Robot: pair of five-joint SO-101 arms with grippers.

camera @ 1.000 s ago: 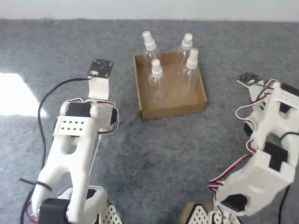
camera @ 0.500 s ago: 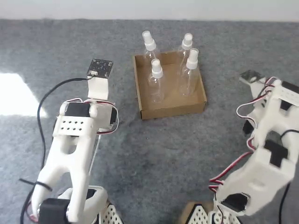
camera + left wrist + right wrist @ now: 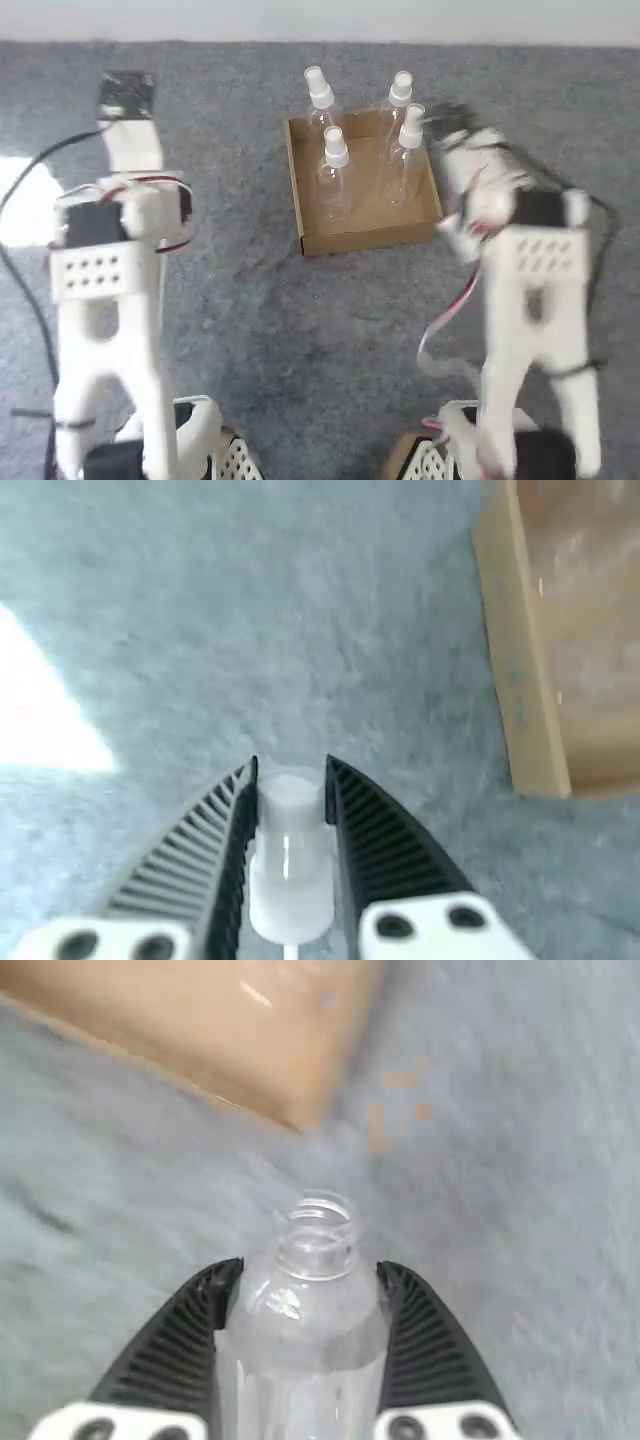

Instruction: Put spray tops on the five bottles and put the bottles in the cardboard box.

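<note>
Far left, left gripper (image 3: pixel 290 764) pinching loose spray top (image 3: pixel 290 870) over carpet (image 3: pixel 200 630). Centre, cardboard box (image 3: pixel 370 236) holds four capped bottles (image 3: pixel 335 175): four done. Right side, right gripper (image 3: pixel 308 1266) clamped on fifth bottle (image 3: pixel 315 1335), neck open. Capping and boxing left.

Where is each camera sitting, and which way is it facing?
High view: overhead, looking down on the box, left arm and right arm.
Left wrist view: on the left arm, looking past its jaws, shut on a spray top.
Right wrist view: on the right arm, jaws shut on an open bottle.
All three share the box.
</note>
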